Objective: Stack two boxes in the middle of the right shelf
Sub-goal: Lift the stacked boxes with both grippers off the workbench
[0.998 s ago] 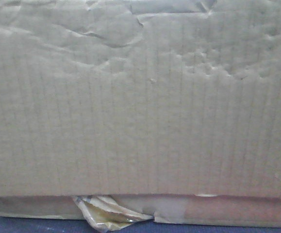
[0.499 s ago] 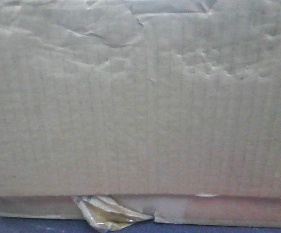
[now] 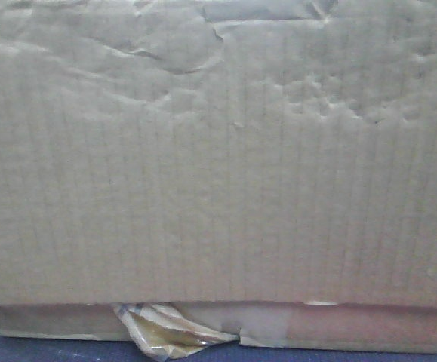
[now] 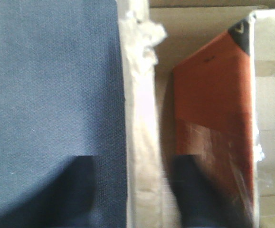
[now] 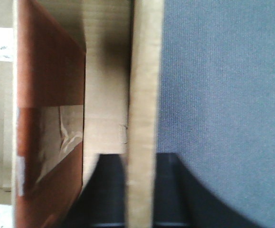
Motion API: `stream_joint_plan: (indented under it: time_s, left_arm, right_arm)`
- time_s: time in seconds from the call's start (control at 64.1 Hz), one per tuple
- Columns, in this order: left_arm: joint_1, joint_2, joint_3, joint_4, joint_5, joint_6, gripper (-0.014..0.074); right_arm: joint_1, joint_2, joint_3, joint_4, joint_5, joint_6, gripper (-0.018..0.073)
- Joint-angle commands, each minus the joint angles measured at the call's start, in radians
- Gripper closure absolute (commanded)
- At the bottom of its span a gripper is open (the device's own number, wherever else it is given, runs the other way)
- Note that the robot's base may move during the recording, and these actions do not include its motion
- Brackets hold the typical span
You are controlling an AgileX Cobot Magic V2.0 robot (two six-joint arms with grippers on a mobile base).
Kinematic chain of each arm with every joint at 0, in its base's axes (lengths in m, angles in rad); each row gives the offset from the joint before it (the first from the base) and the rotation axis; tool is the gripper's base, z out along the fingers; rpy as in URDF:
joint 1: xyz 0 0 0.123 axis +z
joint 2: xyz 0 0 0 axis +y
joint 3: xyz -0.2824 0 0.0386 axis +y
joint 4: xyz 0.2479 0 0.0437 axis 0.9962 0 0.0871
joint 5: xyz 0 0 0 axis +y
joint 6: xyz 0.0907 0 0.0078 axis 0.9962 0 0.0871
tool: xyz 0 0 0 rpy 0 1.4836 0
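The large tan box [image 3: 218, 166] fills the front view and rests on the blue surface, with crumpled yellowish tape [image 3: 165, 332] at its front. My left gripper [image 4: 132, 161] straddles a pale cardboard wall [image 4: 139, 118], open, with a gap showing on each side. My right gripper [image 5: 140, 159] is shut on a tan cardboard wall [image 5: 144, 95], both fingers pressed against it. These walls belong to the large tan box. The shelf is out of view.
Blue cloth [image 4: 52, 71] lies outside the wall in the left wrist view, blue cloth [image 5: 222, 71] in the right wrist view, and a strip of blue surface [image 3: 52, 351] under the large tan box. A reddish-brown panel [image 4: 213, 95] with clear tape stands inside the walls; the same reddish-brown panel [image 5: 47, 71] shows on the right.
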Motion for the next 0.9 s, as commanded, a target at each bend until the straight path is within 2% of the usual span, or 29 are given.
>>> stream_joint_plan:
  time_s: [0.0, 0.031, 0.094, 0.218, 0.281, 0.421, 0.562, 0.718, 0.827, 0.889]
  left_arm:
    - [0.004, -0.007, 0.017, -0.014, -0.003, 0.000, 0.0565]
    - [0.004, -0.007, 0.025, -0.014, -0.003, 0.000, 0.0615]
    - [0.004, -0.007, 0.038, -0.009, -0.003, 0.000, 0.0707]
    - [0.004, -0.011, 0.042, 0.029, -0.003, -0.020, 0.0708]
    - [0.004, -0.027, 0.038, 0.075, -0.003, -0.055, 0.0708]
    - [0.004, -0.073, 0.003, 0.185, -0.003, -0.115, 0.0708]
    - [0.004, -0.124, -0.051, 0.288, -0.003, -0.158, 0.0708]
    - [0.004, -0.152, -0.132, 0.380, -0.003, -0.159, 0.0708]
    - [0.004, -0.152, -0.192, 0.416, -0.014, -0.159, 0.0708]
    - [0.004, -0.152, -0.232, 0.431, -0.061, -0.159, 0.0708]
  right_arm:
    - [-0.004, 0.000, 0.005, -0.007, -0.007, 0.000, 0.0704]
    - [-0.004, 0.000, 0.005, -0.007, -0.007, 0.000, 0.0727]
    - [-0.004, 0.000, 0.005, -0.013, -0.007, 0.000, 0.0715]
    - [0.009, -0.003, 0.003, -0.081, -0.007, 0.048, 0.0713]
    - [0.027, -0.009, -0.012, -0.134, -0.007, 0.091, 0.0713]
    - [0.055, -0.029, -0.065, -0.163, -0.012, 0.113, 0.0713]
    - [0.076, -0.039, -0.143, -0.201, -0.078, 0.119, 0.0713]
    - [0.088, -0.039, -0.234, -0.284, -0.158, 0.121, 0.0713]
    - [0.088, -0.039, -0.282, -0.309, -0.243, 0.121, 0.0713]
    - [0.088, -0.039, -0.305, -0.323, -0.300, 0.121, 0.0713]
